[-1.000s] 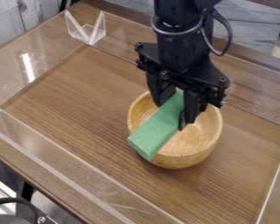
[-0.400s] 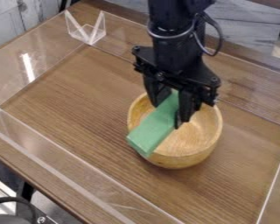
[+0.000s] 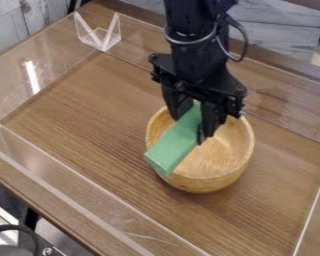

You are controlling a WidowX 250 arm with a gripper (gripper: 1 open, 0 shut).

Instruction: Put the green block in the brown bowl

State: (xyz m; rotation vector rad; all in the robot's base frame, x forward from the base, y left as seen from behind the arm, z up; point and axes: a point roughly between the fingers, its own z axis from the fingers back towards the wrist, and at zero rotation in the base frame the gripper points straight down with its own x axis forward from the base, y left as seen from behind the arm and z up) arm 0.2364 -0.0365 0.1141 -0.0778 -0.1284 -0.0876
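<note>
Camera view, single angle from the front and above.

Black end effector [image 3: 198, 118] points straight down over the round light-brown wooden bowl [image 3: 231, 167]; black arm rises out of the top of frame above it. Its fingers [image 3: 216, 122] are pinching the upper end of the flat bright green rectangular block [image 3: 175, 147]: one finger on each side of the bar, jaws partway closed on it, no gap visible between pads and block.

Block sits tilted. High end is between the fingers; the low end runs down and to the front-left of the end effector and overlaps the bowl's near-left rim. Cannot tell whether the low end rests on the rim or floats just above it. Most of the block's length is over the bowl's interior.

Bowl is directly below the end effector, standing upright on the brown wood-grain surface [image 3: 83, 110]. Fingertips reach down inside the bowl's rim line; contact with the bowl's floor cannot be judged from this angle.

Clear acrylic walls [image 3: 43, 165] fence the surface, running along the near-left edge, well apart from the end effector. A small clear folded acrylic stand [image 3: 97, 31] is far to the upper left of the end effector, at the back corner.
</note>
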